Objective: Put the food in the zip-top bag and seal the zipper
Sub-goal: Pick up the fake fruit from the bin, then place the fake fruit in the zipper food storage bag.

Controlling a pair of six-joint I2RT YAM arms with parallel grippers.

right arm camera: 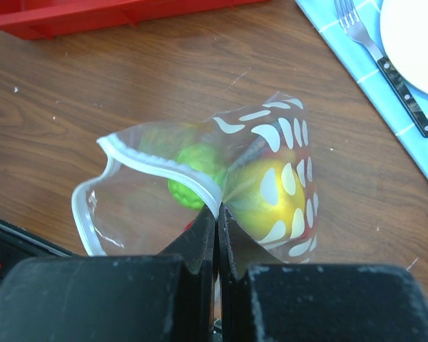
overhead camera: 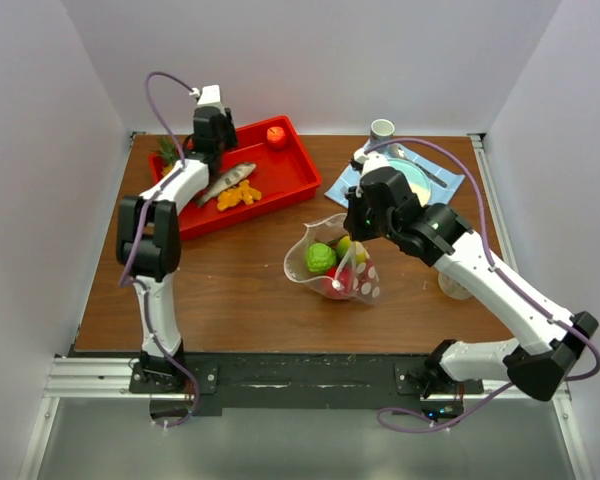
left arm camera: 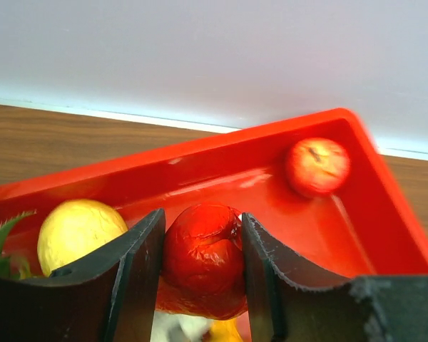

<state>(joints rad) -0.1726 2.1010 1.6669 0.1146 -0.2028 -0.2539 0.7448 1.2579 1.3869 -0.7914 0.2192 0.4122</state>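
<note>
On the table (overhead camera: 230,290), beside the red tray (overhead camera: 285,178), the bag (overhead camera: 365,280), its zipper (right arm camera: 167,169) pinched in the fully closed right pincer (right arm camera: 217,221), gapes as the left pincer (left arm camera: 202,231), half closed on a red fruit (left arm camera: 200,260) over the tray, should lift clear and drop it squarely into that mouth.

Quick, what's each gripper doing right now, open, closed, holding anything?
Left gripper: closed on a round red plastic toy fruit.
Right gripper: closed, pinching the rim of the clear white-dotted plastic zip-top bag.
</note>
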